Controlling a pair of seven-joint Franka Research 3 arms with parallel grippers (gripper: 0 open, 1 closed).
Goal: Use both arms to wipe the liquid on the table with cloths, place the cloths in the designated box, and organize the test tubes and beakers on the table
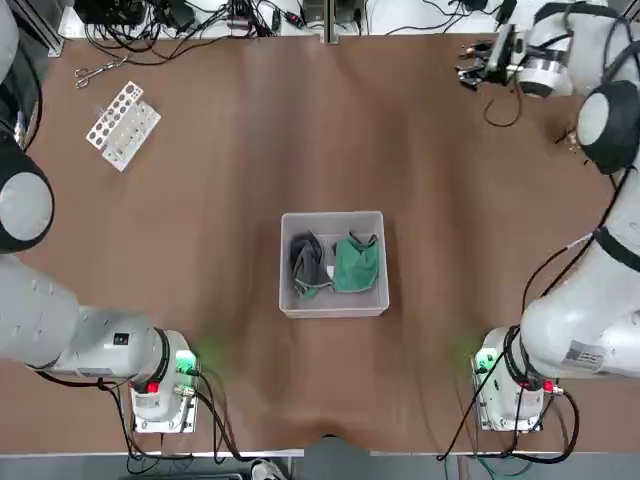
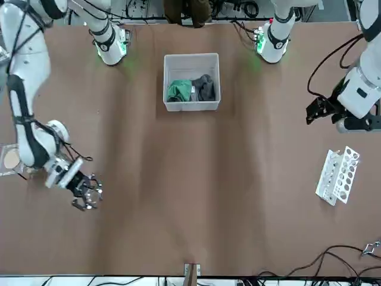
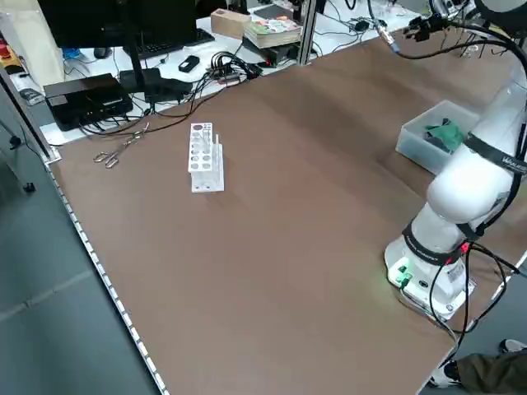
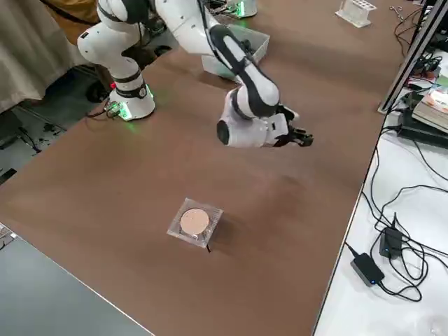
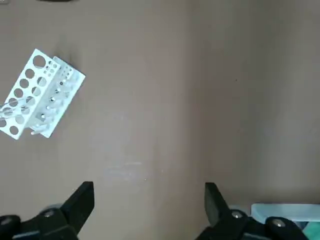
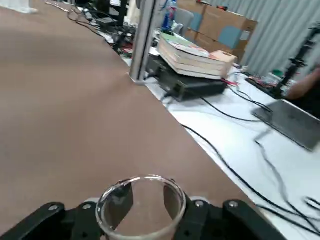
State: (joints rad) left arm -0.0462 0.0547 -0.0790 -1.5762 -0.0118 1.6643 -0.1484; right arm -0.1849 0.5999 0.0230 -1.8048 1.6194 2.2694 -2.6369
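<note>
The box (image 1: 333, 303) sits at the centre of the table (image 1: 220, 250) in the top view, with both cloths inside it: the grey cloth (image 1: 309, 266) on the left half and the green cloth (image 1: 356, 264) on the right half, touching each other.

The right gripper (image 1: 478, 68) is at the upper right of the top view, held over the table. In its wrist view the fingers (image 6: 123, 200) are closed around a clear glass beaker (image 6: 142, 207), which stands upright between them with its rim open toward the camera.

The left gripper (image 2: 317, 111) shows at the right of the front view, above the rack. Its wrist view shows the jaws spread wide with nothing between them, hovering over bare table.

The white perforated rack (image 1: 122, 124) lies at the upper left of the top view, turned at an angle, well apart from the box. Scissors (image 1: 98, 71) lie just beyond it near the table's far edge. A small square dish (image 4: 196, 223) with a tan disc sits alone at the lower centre of the right side view.
</note>
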